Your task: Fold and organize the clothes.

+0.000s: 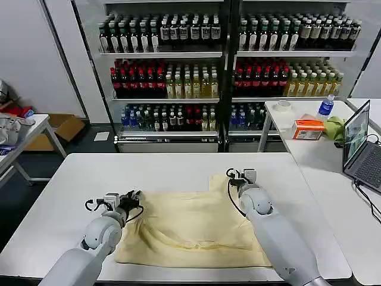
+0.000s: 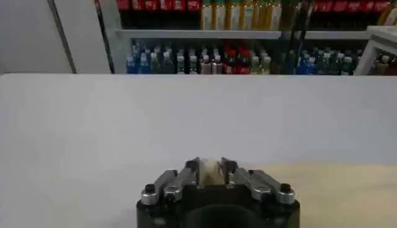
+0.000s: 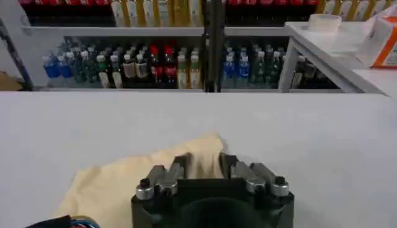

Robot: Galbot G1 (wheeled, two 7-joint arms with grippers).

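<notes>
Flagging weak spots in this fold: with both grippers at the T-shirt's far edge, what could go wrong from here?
1. The left gripper pinches only a small bit of the T-shirt; thin fabric could slip out.
2. The right gripper sits at the far corner; uneven lifting might skew the fold.
3. Existing wrinkles may get folded in.

The left end effector (image 2: 211,172) pinches a pale fold of T-shirt (image 2: 209,171) above the white tabletop (image 2: 186,118); bottle shelves (image 2: 211,62) stand behind.

White table (image 1: 178,164), glass-fronted drink shelves (image 1: 226,71) behind, dark floor (image 1: 89,143), side desk with laptop (image 1: 363,149)
</notes>
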